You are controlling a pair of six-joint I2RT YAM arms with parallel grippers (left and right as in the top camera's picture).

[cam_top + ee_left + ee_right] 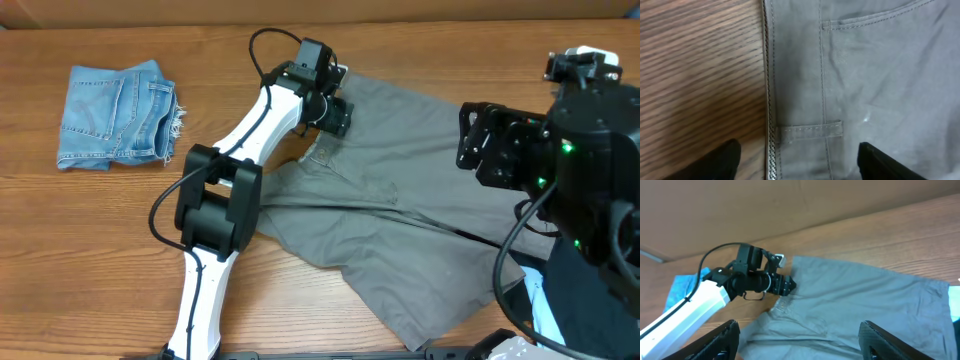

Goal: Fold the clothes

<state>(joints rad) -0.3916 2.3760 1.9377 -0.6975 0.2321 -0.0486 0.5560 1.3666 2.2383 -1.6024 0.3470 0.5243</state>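
The grey shorts (420, 220) lie spread across the middle and right of the table, waistband at the left, legs toward the right and front. My left gripper (335, 112) is open over the waistband's far corner. In the left wrist view its fingers (797, 162) straddle the waistband edge (771, 100) and a belt loop (810, 131), with a pocket seam above. My right gripper (478, 140) is open and held above the shorts' far right part. In the right wrist view its fingers (800, 340) frame the shorts (860, 305) from above, holding nothing.
Folded blue denim shorts (115, 112) lie at the far left, also seen in the right wrist view (682, 287). A light-blue and white item (545, 310) sits at the front right edge. Cardboard backs the table's far side (740, 210).
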